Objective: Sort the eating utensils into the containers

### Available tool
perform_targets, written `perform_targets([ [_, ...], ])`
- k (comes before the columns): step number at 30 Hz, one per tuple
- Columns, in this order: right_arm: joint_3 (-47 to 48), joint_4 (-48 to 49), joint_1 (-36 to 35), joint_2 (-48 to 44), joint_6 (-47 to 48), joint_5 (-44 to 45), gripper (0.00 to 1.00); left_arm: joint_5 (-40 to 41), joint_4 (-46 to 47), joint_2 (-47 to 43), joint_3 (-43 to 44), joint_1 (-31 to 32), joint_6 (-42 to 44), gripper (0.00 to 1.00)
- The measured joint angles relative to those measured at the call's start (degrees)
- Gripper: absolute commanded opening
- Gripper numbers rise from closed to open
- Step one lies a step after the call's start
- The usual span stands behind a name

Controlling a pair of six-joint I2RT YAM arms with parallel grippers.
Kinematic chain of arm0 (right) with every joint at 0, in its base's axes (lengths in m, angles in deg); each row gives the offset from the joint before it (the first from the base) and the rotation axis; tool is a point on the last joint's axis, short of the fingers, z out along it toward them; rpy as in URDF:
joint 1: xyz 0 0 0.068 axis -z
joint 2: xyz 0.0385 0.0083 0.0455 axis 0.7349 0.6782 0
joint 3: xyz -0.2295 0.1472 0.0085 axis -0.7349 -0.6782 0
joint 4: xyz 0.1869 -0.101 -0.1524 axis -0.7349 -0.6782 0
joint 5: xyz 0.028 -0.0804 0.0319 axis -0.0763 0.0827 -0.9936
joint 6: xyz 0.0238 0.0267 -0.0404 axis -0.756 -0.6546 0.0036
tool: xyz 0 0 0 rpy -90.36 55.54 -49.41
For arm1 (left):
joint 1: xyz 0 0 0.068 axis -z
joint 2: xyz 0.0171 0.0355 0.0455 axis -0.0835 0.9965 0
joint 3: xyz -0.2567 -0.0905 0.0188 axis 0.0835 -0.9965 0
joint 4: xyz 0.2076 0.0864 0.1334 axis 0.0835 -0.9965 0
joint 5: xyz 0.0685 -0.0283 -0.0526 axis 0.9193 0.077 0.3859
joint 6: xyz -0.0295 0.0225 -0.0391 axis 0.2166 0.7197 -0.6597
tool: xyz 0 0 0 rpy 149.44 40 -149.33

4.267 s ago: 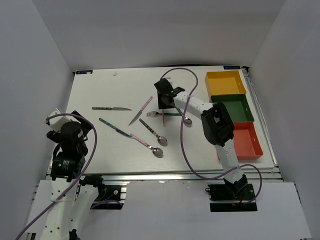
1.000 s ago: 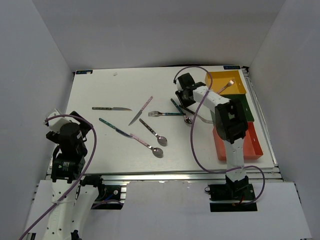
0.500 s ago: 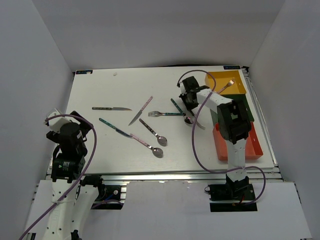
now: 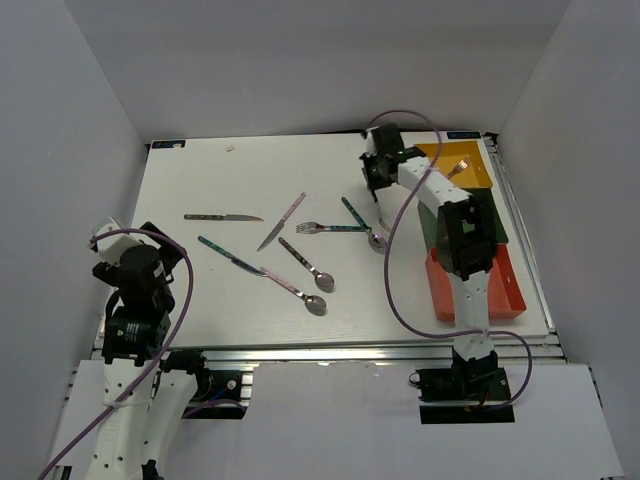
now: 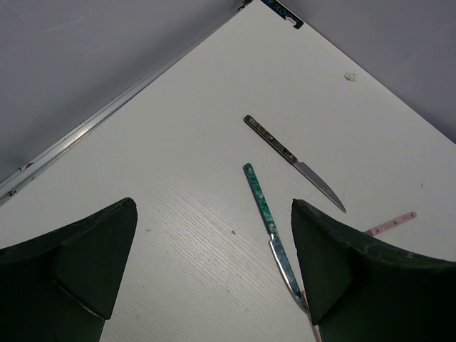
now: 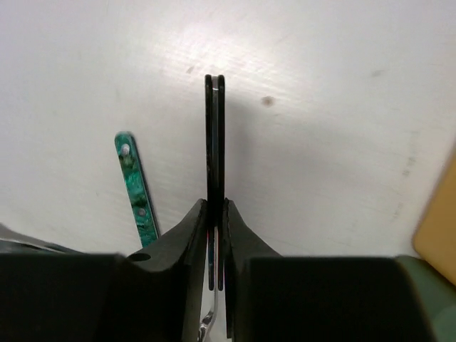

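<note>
As far as I can tell, this sort has barely started. One fork (image 4: 460, 167) sits in the yellow bin (image 4: 437, 157). I don't spot anything in the green bin (image 4: 493, 222) or the red bin (image 4: 506, 283), though the right arm covers part of both. Seven utensils lie scattered on the surface (image 4: 200, 170), including the dark knife (image 4: 222, 217) and the teal-handled spoon (image 4: 360, 220).

The right arm is stretched way out toward the far edge, just left of the yellow bin. The right tool (image 6: 215, 206) is pressed together on a slim dark utensil (image 6: 215, 135), seen edge-on, so no idea which kind. The left arm is folded up at the near left corner, and the left tool (image 5: 212, 214) is spread wide, holding nothing.
</note>
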Motion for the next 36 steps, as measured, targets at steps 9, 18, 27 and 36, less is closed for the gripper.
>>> perform_targets([
  [9, -10.69, 15.69, 22.21, -16.17, -29.0, -1.86, 0.0, 0.0, 0.0, -0.55, 0.0, 0.0, 0.0, 0.98],
  [18, -3.13, 18.12, 30.73, -6.82, -42.21, 0.42, 0.0, 0.0, 0.2, -1.16, -0.09, 0.0, 0.0, 0.98],
  [27, 0.37, 17.88, 30.8, -0.28, -46.49, 1.53, 0.0, 0.0, 0.2, -0.09, -0.09, 0.0, 0.02, 0.98],
  [36, 7.54, 17.68, 30.88, 3.1, -46.86, 1.01, 0.62, 0.0, 0.2, 0.0, -0.09, -0.02, 0.02, 0.98],
])
